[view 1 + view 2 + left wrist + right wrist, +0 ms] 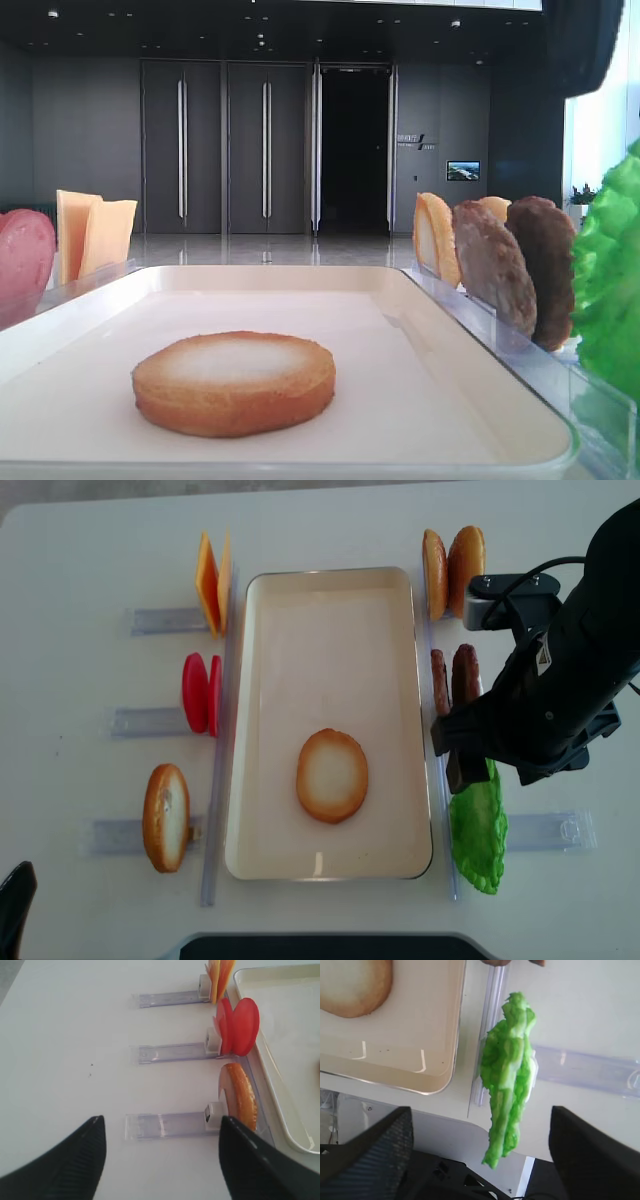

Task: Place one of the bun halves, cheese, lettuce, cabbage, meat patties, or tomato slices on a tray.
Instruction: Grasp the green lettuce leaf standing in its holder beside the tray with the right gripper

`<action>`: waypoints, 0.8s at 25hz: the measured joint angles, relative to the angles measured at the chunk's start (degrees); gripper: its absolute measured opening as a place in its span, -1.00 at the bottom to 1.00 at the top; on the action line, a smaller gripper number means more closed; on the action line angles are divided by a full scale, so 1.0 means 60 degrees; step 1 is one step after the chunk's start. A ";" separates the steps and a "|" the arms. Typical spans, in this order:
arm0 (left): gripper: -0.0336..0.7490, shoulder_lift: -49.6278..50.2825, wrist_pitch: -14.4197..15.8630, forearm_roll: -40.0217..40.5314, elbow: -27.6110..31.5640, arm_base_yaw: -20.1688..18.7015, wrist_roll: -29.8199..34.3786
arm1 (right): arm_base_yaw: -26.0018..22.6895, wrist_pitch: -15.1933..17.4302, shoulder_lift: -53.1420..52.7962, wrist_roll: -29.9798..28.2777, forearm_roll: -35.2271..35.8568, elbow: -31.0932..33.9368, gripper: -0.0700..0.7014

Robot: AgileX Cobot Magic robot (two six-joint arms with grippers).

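One bun half [332,775] lies flat, pale face up, on the cream tray [330,575], and it fills the foreground of the low view as well [235,380]. The lettuce [507,1075] stands on edge in a clear holder just right of the tray's near corner [478,830]. My right gripper [481,1110] hangs open over it, a finger on each side and not touching the leaf. To the left of the tray, my left gripper [161,1119] is open short of the clear holder [170,1125] of a standing bun half, with nothing between its fingers.
Left of the tray stand cheese slices [210,580], tomato slices [200,692] and a bun half [165,815]. On the right stand two bun halves [450,570] and two meat patties [452,678]. The right arm [560,680] covers part of that row.
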 joint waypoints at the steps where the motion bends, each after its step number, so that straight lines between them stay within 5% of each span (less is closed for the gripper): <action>1: 0.45 0.0000 0.0000 0.0000 0.0000 0.0000 0.0000 | 0.0000 0.0031 0.0000 0.0000 -0.0021 -0.0003 0.56; 20: 0.45 0.0000 0.0000 0.0000 0.0000 0.0000 0.0000 | 0.0000 0.0027 0.0000 -0.0069 -0.0050 -0.0003 0.56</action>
